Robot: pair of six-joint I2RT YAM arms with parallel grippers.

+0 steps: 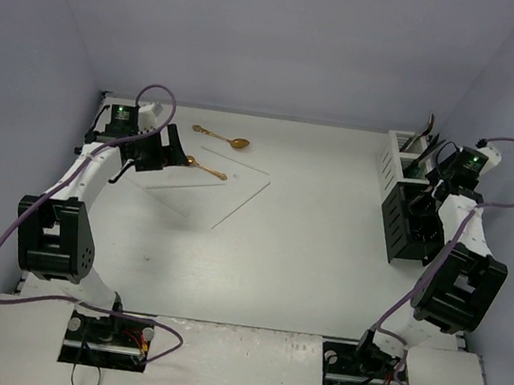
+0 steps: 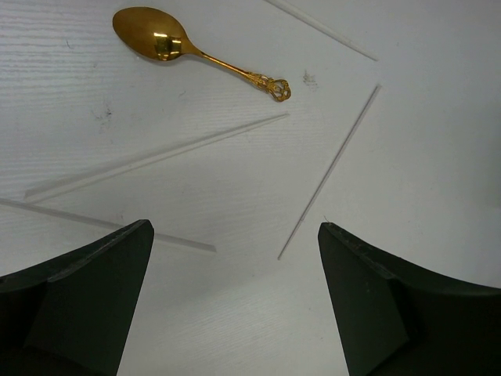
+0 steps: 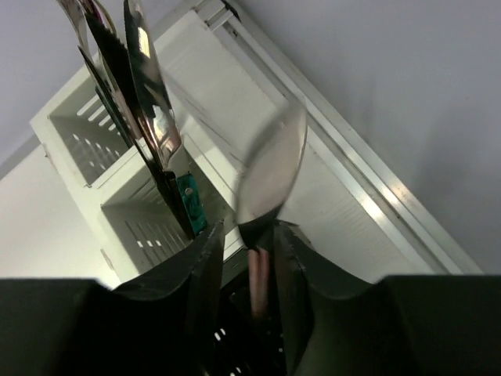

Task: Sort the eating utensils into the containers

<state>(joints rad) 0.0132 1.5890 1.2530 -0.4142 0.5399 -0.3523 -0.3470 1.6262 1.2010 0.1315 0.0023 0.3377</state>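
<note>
Pink-handled spoon (image 3: 270,164) stands between the parted fingers (image 3: 205,270) of the forward-reaching right tool (image 3: 249,229).

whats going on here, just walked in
Two robot arms are sorting cutlery into holders. The right gripper is at the white holder and black holder. A pink-handled spoon stands between its slightly parted jaws, blurred as if being let go. The left gripper hovers open above the pale chopsticks. Two gold spoons lie unsorted on the table.

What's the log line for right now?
left gripper: open, empty, over chopsticks, gold spoon ahead | right gripper: silver spoon handle between fingers, grip unclear, white holder behind
</note>
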